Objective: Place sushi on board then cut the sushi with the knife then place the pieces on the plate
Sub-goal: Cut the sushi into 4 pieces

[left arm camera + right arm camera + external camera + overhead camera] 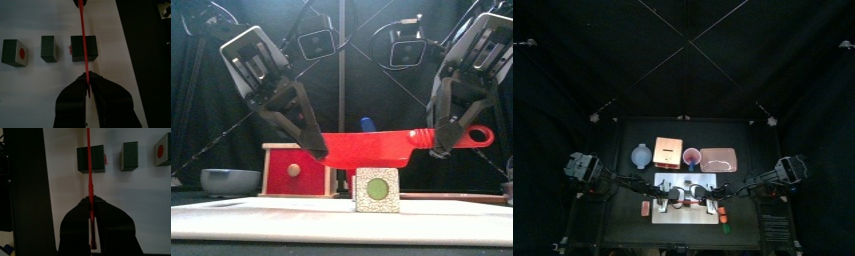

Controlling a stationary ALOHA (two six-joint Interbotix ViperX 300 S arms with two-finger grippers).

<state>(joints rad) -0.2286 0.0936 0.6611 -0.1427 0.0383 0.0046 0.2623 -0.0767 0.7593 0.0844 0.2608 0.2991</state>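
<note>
A red toy knife (372, 148) hangs level over the white cutting board (251, 215), held at both ends. My left gripper (315, 152) is shut on its blade end and my right gripper (442, 148) is shut on its handle end. In the left wrist view the knife (83, 30) runs as a thin red line across one dark green sushi piece (85, 48). Two more separate pieces (48, 48) (15, 52) lie beside it on the board. From the front, the blade sits just above that end piece (376, 190); I cannot tell if it touches.
Behind the board stand a blue-grey bowl (640, 155), a wooden box with a red drawer front (297, 170), a red cup (692, 156) and the pink tray (718, 158) at the back right. The board's front part (687, 218) is bare.
</note>
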